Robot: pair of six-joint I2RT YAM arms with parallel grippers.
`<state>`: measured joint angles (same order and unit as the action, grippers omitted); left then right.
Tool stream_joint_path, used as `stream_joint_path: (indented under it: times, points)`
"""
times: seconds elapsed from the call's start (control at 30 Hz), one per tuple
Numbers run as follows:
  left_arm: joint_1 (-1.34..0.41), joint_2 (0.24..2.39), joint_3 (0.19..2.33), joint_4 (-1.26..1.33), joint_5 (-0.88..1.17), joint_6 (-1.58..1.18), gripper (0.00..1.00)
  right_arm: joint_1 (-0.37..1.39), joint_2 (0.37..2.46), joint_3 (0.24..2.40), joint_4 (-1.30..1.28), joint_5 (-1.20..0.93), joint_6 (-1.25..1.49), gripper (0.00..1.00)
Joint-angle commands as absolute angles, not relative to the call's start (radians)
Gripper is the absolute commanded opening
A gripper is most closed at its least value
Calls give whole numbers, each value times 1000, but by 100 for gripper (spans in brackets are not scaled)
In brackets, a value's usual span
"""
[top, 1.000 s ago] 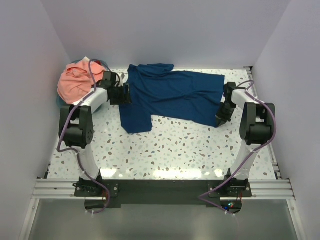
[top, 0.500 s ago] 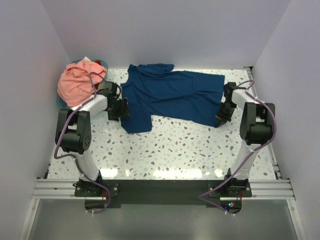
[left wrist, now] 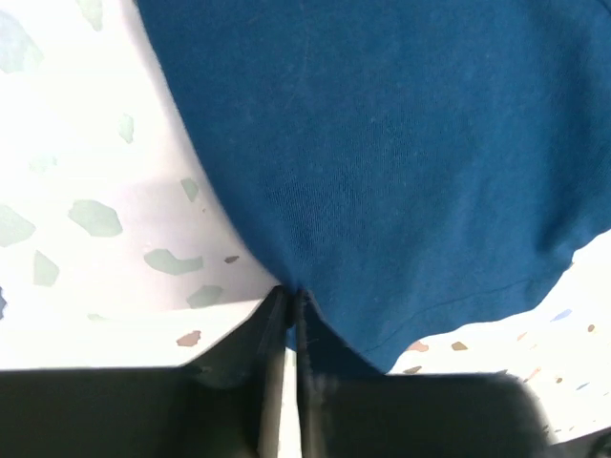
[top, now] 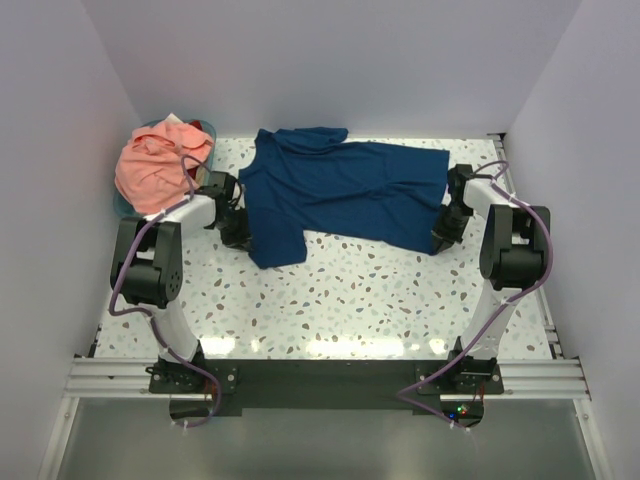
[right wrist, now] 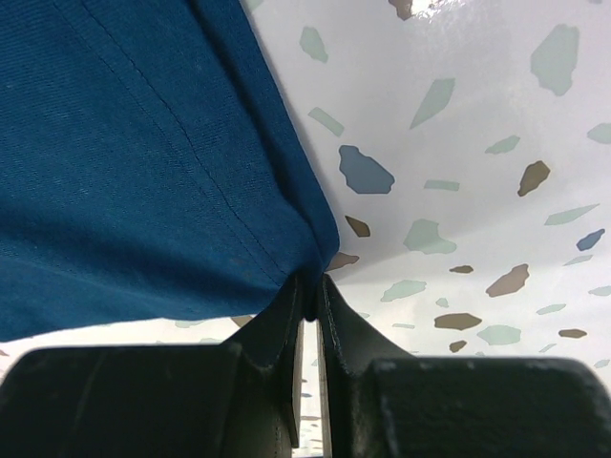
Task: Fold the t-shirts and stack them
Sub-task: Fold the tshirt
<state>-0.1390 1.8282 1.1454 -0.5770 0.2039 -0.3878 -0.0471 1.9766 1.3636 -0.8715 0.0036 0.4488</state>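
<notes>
From above, the navy shirt (top: 340, 190) lies spread across the far half of the worktop (top: 380, 290), one sleeve pointing toward the arms. The pink shirt (top: 150, 165) is heaped in the far-left corner. The left fingers (top: 243, 228) sit at the navy shirt's left edge beside that sleeve, and the right fingers (top: 440, 240) are at its right corner.

The left wrist view shows the fingers clenched on a pinch of navy cloth at the edge, with no gap between them.

The right wrist view shows the same, the fingers clamped on the hemmed corner just above the speckled surface.

The step looks like straightening the shirt before the first fold. The right grip should stay firm and still, and the left arm should move alone and soon let go, tensioning the cloth evenly so the sleeve doesn't bunch underneath.
</notes>
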Motion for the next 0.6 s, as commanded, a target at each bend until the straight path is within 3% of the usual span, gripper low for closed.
stream_joint_path:
  times: [0.0, 0.03, 0.27, 0.37, 0.47, 0.5, 0.57]
  points:
    - [-144, 1793, 1150, -586, 236, -394, 5, -44, 2014, 1322, -819, -18, 440, 4]
    - [-144, 1786, 1158, -598, 230, -396, 0, -44, 2014, 1322, -822, -17, 439, 4]
    - [-143, 1735, 1296, -784, 222, -402, 0, -45, 2028, 1324, -839, -3, 443, 0]
    - [-143, 1701, 1324, -851, 210, -397, 5, -44, 2036, 1322, -842, -3, 445, 0]
    - [-141, 1675, 1338, -887, 215, -400, 15, -44, 2034, 1316, -841, -3, 445, 0]
    - [-140, 1666, 1338, -890, 222, -402, 25, -46, 2036, 1313, -841, -3, 445, 0]
    - [-135, 1663, 1336, -884, 219, -407, 37, -46, 2034, 1313, -841, -3, 445, 0]
